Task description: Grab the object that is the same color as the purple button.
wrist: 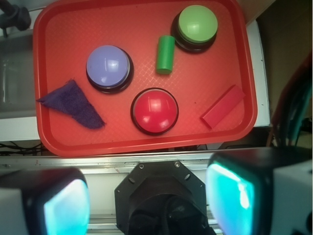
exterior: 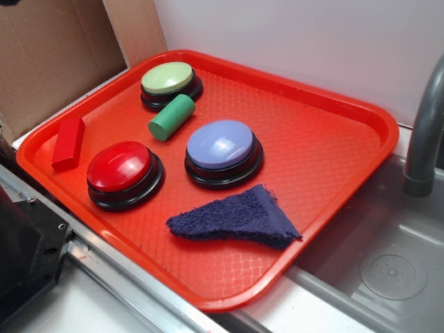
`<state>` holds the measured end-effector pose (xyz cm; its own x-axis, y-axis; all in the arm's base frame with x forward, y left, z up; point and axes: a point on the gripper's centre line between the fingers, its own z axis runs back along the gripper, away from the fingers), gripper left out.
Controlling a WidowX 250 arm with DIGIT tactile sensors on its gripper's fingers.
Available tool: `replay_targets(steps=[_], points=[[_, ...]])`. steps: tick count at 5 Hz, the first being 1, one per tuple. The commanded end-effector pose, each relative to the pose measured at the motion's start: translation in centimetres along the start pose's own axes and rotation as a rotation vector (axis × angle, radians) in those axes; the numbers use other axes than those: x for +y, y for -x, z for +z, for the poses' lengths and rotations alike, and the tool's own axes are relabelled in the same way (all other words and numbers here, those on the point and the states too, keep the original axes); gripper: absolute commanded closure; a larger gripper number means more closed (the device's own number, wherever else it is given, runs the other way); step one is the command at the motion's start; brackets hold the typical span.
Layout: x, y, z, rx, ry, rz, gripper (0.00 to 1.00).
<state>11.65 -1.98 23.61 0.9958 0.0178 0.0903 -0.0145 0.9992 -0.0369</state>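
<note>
3 buttons crowd the tray [exterior: 333, 90]; rag [wrist: 72, 104] lies flat beside the purple button [wrist: 109, 66]. My pincer [wrist: 151, 200] is spread, high above. Risk: pads skidding off thin cloth or bumping that button.

the exterior view looked down at an angle from beside the flat red plastic tray [exterior: 333, 149], close in, with a grey metal sink [exterior: 388, 270] at its right. the wrist view looked almost straight down from higher up, behind two blurred gripper fingers [wrist: 234, 196] at its lower edge. both views shared the whole tray [wrist: 142, 139], seen from opposite sides.
</note>
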Motion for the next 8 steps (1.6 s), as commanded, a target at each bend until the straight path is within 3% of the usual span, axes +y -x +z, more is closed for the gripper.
replay_targets(steps=[1,5,6,7,8], points=[[0.0,0.0,0.0,0.000,0.000,0.000,0.00],[-4.2,-2.6,-5.5,-0.053,0.007,-0.265,0.00],[-6.6,-2.8,-9.1,-0.078,0.059,-0.270,0.00],[-7.8,-2.7,-12.1,-0.075,-0.009,-0.245,0.00],[-8.9,-2.9,-14.9,-0.056,-0.027,-0.258,0.00]])
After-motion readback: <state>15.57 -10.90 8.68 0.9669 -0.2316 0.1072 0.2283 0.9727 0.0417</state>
